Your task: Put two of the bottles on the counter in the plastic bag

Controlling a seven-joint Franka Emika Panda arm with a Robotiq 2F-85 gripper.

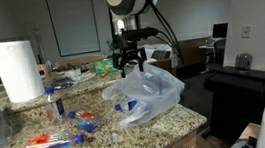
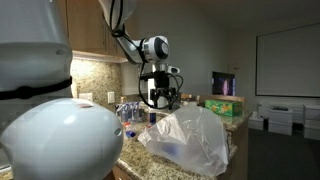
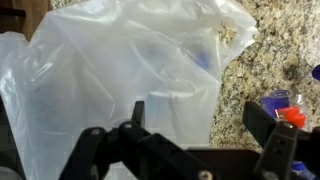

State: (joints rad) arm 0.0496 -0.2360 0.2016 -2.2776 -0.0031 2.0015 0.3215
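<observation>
— the plastic bag (image 1: 147, 94), where does it sit?
— slumped on the counter (image 1: 173, 123), just below my gripper (image 1: 131, 58). my fingers stand wide apart, holding nothing.
— and the bottles (image 1: 52, 144)?
— an exterior view shows them lying scattered on the granite beside the bag, well apart from me. my wrist view catches a few (image 3: 283, 106) at its edge; wrinkled film fills the left and middle, with a bluish blur inside i can't make out.
— your arm?
— reaching down from above, wrist pointing straight down over the bag.
</observation>
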